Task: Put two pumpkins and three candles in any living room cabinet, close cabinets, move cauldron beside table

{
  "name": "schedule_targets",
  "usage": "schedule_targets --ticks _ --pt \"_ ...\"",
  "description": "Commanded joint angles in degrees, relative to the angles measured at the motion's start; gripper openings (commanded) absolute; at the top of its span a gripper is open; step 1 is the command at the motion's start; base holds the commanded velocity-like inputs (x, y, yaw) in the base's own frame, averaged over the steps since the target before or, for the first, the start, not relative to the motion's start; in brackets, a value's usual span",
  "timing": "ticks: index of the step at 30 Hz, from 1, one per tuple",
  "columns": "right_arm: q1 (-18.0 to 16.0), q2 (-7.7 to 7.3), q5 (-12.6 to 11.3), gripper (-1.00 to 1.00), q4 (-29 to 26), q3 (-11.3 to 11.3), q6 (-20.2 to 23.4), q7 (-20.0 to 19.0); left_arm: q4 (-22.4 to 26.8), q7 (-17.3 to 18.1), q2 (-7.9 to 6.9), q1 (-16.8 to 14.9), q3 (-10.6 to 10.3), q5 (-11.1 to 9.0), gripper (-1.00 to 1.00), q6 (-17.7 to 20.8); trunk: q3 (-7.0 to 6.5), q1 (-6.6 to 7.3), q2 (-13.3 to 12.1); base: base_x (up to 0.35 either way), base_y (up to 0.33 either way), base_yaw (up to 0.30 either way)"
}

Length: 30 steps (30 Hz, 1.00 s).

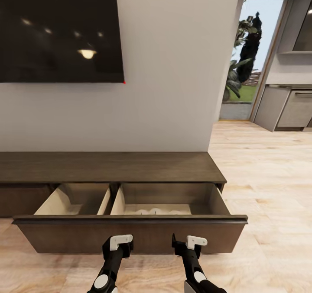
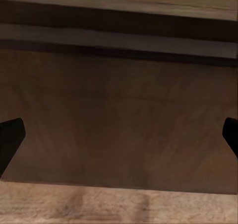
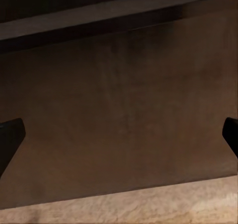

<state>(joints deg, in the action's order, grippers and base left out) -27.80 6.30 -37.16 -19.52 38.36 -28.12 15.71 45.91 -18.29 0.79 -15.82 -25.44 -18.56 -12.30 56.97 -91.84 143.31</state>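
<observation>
Both grippers, left and right, hang spread and empty just before the cabinet's pulled-out drawer. Pale shapes lie inside it, too unclear to name. The closing step looks at hand: push the front inward squarely.

The head view is evenly and softly lit, with flat, simulator-smooth surfaces and no grain. The brightest area is the doorway at the far right, where daylight comes in and washes the pale wooden floor. The dark wall screen carries glare: several small ceiling-light reflections and one larger warm spot. Inside the open drawer the light-coloured walls fall into gentle shade under the cabinet top's overhang. A faint shadow sits beneath the drawer front on the floor. Both wrist views are dim, brownish and soft, with blurred wood grain; the right wrist view darkens strongly toward one corner.
</observation>
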Motion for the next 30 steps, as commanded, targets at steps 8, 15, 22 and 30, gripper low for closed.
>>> schedule_targets --ticks 8,15,22,30 --pt "-0.1 -0.02 -0.3 1.0 0.0 0.5 -0.2 0.4 0.0 -0.3 -0.06 0.0 -0.3 -0.6 1.0 -0.4 0.05 -0.01 0.0 0.104 0.0 0.0" --pt "-0.1 -0.05 -0.3 1.0 0.0 0.5 -0.2 0.4 0.0 -0.3 -0.09 -0.1 -0.3 -0.6 1.0 -0.4 0.05 -0.01 0.0 0.064 0.0 0.0" --pt "-0.1 -0.04 -0.3 1.0 0.0 0.5 -0.2 0.4 0.0 -0.3 -0.09 0.0 -0.3 -0.5 1.0 -0.4 0.05 -0.01 0.0 0.065 0.0 0.0" --pt "-0.1 -0.06 -0.3 1.0 0.0 0.5 -0.2 0.4 0.0 -0.3 -0.09 0.0 -0.3 -0.5 1.0 -0.4 0.05 -0.01 0.0 0.009 0.0 0.0"
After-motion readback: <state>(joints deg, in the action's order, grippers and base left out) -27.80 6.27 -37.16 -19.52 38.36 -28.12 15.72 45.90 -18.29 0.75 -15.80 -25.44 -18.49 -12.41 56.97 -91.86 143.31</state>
